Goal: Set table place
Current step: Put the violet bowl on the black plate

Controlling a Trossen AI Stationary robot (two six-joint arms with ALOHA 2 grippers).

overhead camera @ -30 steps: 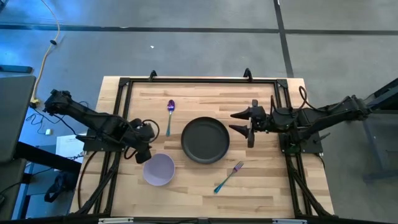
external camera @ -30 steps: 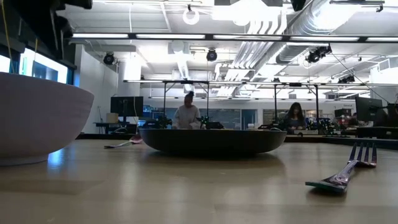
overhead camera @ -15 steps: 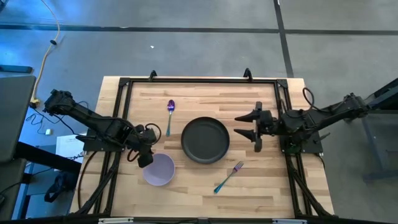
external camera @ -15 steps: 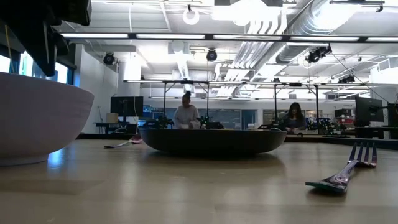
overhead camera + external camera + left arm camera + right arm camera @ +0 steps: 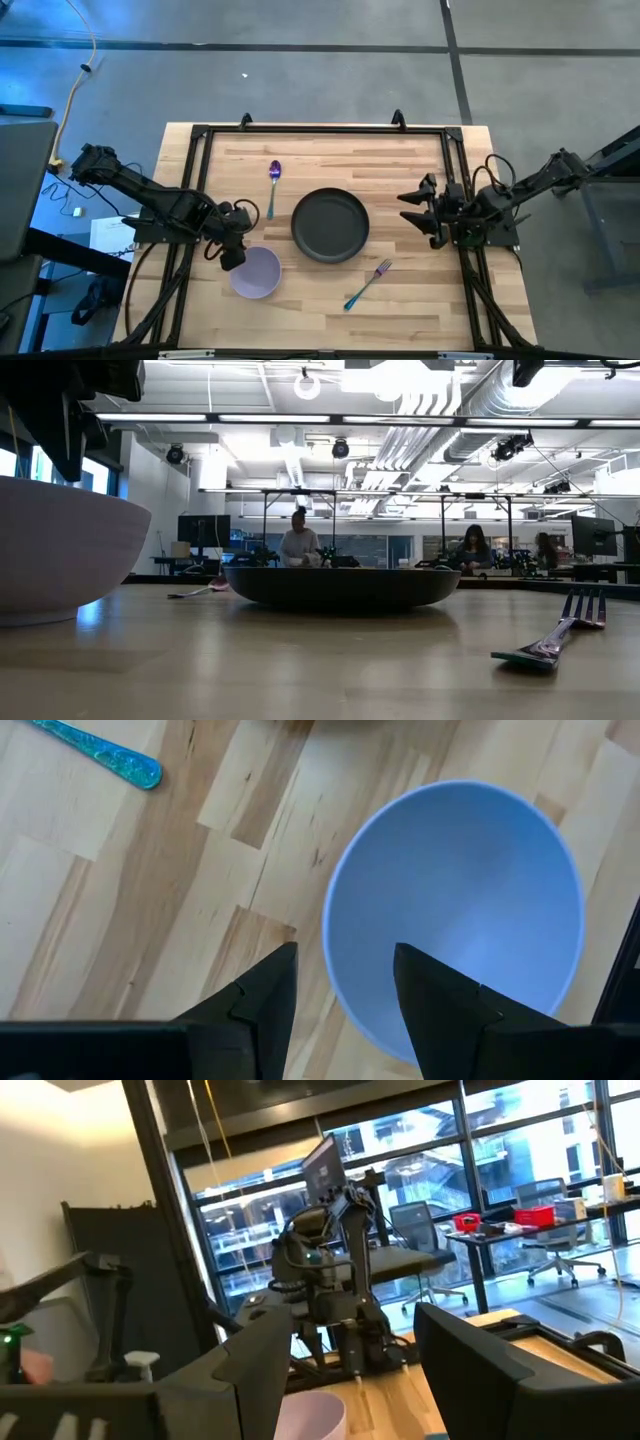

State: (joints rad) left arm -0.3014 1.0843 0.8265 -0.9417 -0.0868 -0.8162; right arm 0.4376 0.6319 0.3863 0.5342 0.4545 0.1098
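Note:
The lavender bowl (image 5: 255,272) stands on its base near the table's near left, and it fills the left of the low view (image 5: 60,550). My left gripper (image 5: 230,254) hangs open over its left rim. In the left wrist view (image 5: 345,982) one finger is outside the rim (image 5: 326,945) and one is over the hollow. The dark grey plate (image 5: 330,225) sits mid-table. The spoon (image 5: 273,185) lies beyond the bowl, and the fork (image 5: 368,284) lies near the plate's near right. My right gripper (image 5: 412,208) is open, raised near the right edge.
The pale wooden table (image 5: 450,290) has a black frame with arm mounts at the left and right edges. Bare wood lies right of the plate and along the near edge. People (image 5: 300,545) sit at desks in the room beyond the table.
My left gripper moved toward the near edge and down over the bowl's rim. My right gripper drew back from beside the plate toward the table's right edge and tipped up to look level across the table. It stayed open. Plate, bowl, fork and spoon did not move.

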